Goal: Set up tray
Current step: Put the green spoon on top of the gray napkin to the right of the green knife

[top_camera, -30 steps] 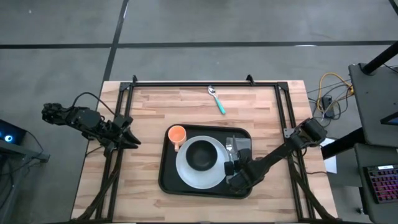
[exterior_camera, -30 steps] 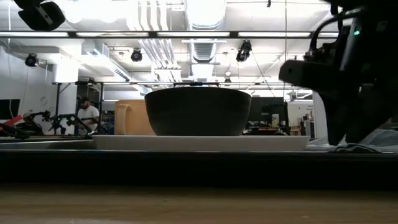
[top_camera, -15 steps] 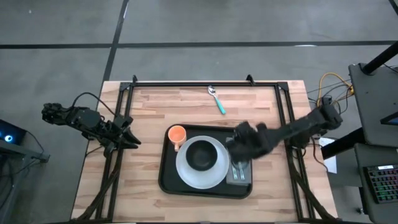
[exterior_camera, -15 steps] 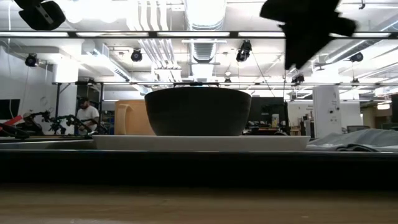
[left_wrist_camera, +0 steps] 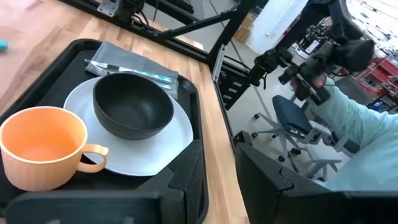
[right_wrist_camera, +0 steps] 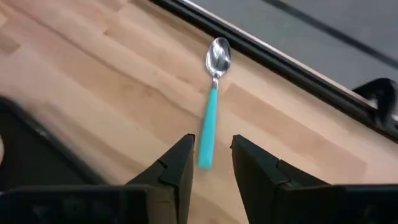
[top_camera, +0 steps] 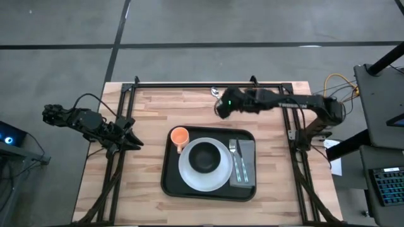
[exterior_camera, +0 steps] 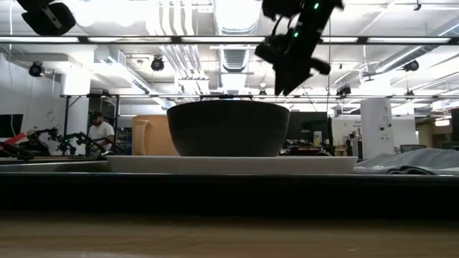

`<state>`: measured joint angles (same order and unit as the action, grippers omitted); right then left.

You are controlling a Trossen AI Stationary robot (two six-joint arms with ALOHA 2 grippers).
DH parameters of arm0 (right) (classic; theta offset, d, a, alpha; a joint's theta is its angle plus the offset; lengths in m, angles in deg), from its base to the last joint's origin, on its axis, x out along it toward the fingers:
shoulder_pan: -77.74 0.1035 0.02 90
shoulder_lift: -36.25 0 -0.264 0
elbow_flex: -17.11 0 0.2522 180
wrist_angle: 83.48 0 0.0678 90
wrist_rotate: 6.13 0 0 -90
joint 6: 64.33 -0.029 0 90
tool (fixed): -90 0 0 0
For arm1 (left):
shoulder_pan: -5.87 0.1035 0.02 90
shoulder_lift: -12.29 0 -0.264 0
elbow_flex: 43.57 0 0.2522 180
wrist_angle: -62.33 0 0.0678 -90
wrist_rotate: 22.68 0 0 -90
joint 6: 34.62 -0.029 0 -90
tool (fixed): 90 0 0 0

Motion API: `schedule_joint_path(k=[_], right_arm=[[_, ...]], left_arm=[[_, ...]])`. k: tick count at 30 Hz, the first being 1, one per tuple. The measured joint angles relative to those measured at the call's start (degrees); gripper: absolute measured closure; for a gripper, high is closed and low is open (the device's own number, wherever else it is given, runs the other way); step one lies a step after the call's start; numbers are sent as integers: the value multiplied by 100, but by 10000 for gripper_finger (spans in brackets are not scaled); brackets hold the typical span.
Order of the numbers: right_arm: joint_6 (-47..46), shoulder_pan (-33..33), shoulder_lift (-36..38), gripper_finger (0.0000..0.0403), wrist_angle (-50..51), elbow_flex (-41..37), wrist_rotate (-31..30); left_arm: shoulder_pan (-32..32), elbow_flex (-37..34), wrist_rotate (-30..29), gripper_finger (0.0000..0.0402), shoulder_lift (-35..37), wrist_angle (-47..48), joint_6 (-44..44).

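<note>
The black tray (top_camera: 166,171) lies mid-table and carries a white plate (top_camera: 188,176) with a black bowl (top_camera: 203,157), an orange cup (top_camera: 180,135), and a grey napkin (top_camera: 247,151) with a fork and a knife (top_camera: 239,165) on it. A teal-handled spoon (right_wrist_camera: 210,121) lies flat on the wood near the far edge. My right gripper (right_wrist_camera: 211,163) is moving, open, above the spoon's handle end, well off the table in the low view (exterior_camera: 285,80). Only the spoon's bowl (top_camera: 215,92) shows from above. My left gripper (top_camera: 132,142) waits open at the table's left edge.
A black metal frame (top_camera: 202,84) runs along the far edge and down both sides of the table. Bare wood lies between the tray and the far rail, and left of the tray. A person (left_wrist_camera: 348,112) shows beyond the table's near edge.
My right gripper has lifted off the napkin at the tray's right side and swung up and toward the far edge and the left, still moving as it comes over the spoon. The fork and knife stay lying on the napkin.
</note>
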<state>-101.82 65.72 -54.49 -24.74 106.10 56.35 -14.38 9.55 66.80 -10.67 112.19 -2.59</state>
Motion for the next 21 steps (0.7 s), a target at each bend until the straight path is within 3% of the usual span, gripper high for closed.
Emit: schedule_joint_path(k=[7,11,21], right_arm=[[535,-877,-500,316,-397,21,514],[756,-1201,-1083,324,-496,186,1105],[1413,-1390,-2660,310,-130,1650,1326]], left_arm=[[-2,0,2,322,-1,-2,2],[-2,0,2,322,-1,-2,2],[-2,0,4,322,6,4,4]])
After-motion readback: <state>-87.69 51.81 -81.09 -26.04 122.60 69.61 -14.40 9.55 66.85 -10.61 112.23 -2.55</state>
